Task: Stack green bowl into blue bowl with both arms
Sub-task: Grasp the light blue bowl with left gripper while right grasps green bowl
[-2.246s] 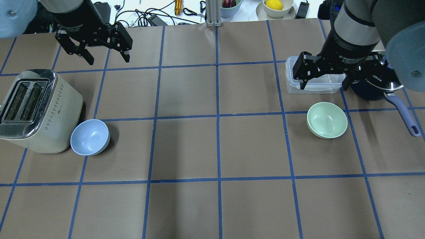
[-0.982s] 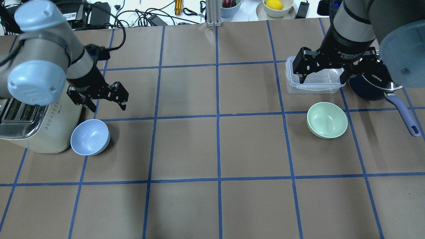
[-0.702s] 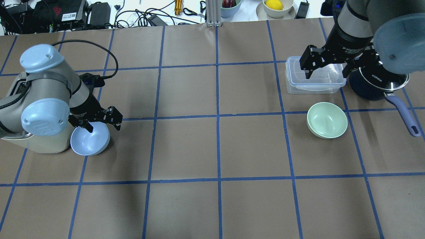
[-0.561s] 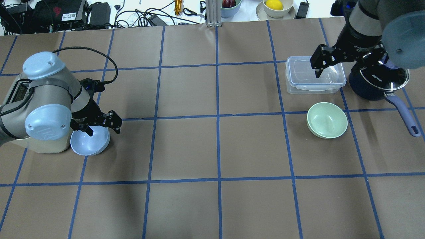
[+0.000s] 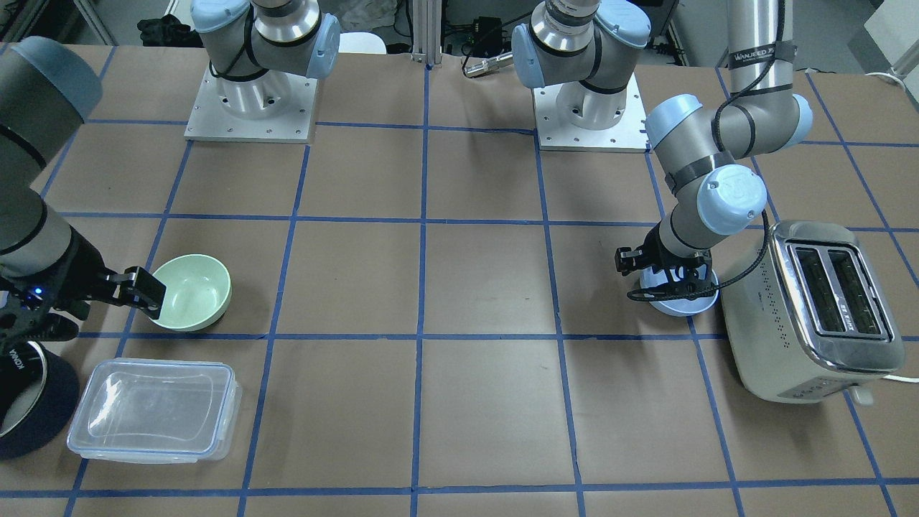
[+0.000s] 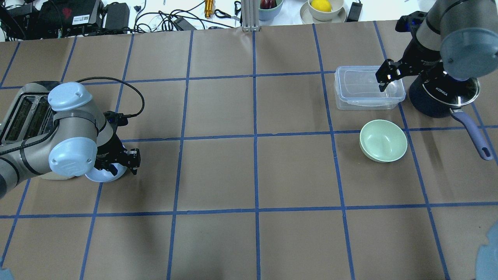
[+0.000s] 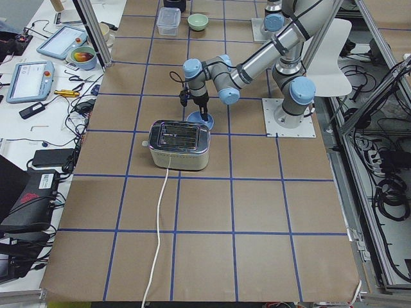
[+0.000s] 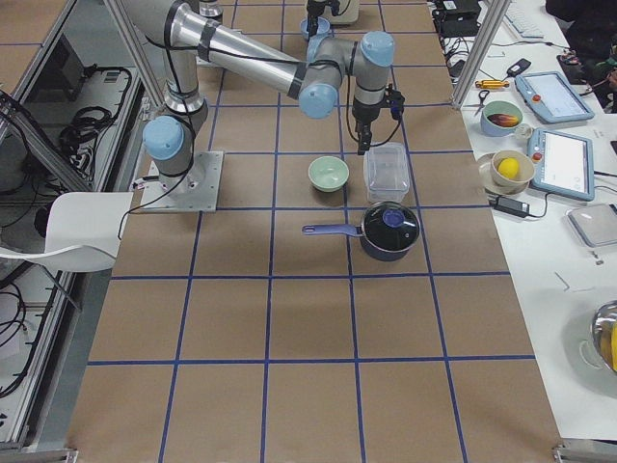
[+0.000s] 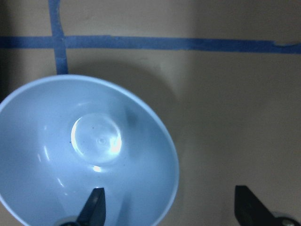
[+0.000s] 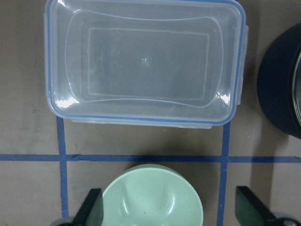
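1. Left arm bends low beside the toaster (image 6: pixel 24 113), wrist turned straight down. The left gripper (image 9: pixel 168 190) sits at the blue bowl (image 6: pixel 104 177), its fingers spread.
2. Right arm hangs wrist-down, high over the far right of the table (image 6: pixel 218 175). The right gripper (image 10: pixel 168 189) is also spread wide and holds nothing.
3. Only the left wrist view shows how the left gripper straddles the bowl's rim, with one finger inside the bowl and the other outside over the paper. In the overhead view the arm covers most of this.
4. The overhead view shows a single right finger, over the clear container (image 6: pixel 358 88). The right wrist view shows both, with the green bowl (image 6: pixel 383 140) low between them and the container beyond.
5. The green bowl stands upright on the table just beside the container, with a navy saucepan (image 6: pixel 439 102) near. The blue bowl stands just beside the toaster, well apart from the green one.
6. Brown paper crossed by blue tape lines covers the table. Cables and a lemon (image 6: pixel 321 5) in a dish lie past its far edge.
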`<state>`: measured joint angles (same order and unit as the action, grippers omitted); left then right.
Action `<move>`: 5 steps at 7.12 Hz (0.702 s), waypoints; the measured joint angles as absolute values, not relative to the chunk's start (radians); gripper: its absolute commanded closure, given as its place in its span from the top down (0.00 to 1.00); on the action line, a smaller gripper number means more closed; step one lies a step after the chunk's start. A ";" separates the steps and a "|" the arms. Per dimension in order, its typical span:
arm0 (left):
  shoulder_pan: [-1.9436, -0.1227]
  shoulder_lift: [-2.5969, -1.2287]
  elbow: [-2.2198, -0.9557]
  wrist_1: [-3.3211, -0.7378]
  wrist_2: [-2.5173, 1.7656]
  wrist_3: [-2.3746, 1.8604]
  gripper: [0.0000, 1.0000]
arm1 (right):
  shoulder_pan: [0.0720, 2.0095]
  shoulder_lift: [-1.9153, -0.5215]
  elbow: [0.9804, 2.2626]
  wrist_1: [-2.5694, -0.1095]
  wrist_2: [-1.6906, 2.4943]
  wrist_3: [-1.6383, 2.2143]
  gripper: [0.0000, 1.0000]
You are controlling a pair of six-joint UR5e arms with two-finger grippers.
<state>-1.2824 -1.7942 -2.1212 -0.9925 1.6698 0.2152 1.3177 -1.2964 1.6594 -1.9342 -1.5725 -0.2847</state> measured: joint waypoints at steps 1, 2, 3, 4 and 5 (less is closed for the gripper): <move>-1.285 -1.794 -2.118 -0.990 1.672 0.217 0.00 | 1.317 -1.264 1.663 -1.957 -1.572 -0.305 1.00; -1.294 -1.788 -2.104 -0.993 1.676 0.214 0.00 | 1.316 -1.233 1.672 -1.986 -1.572 -0.319 1.00; -1.311 -1.780 -2.077 -1.010 1.675 0.207 0.00 | 1.314 -1.212 1.688 -2.010 -1.573 -0.343 1.00; -1.367 -1.767 -2.041 -1.037 1.671 0.174 0.00 | 1.299 -1.203 1.713 -2.020 -1.575 -0.384 1.00; -1.468 -1.764 -1.991 -1.062 1.662 0.091 0.00 | 1.270 -1.202 1.758 -2.029 -1.576 -0.430 1.00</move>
<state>-1.4679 -1.7643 -1.9909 -1.0621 1.6621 0.0905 1.2700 -1.2020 1.7585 -2.0294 -1.5759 -0.4298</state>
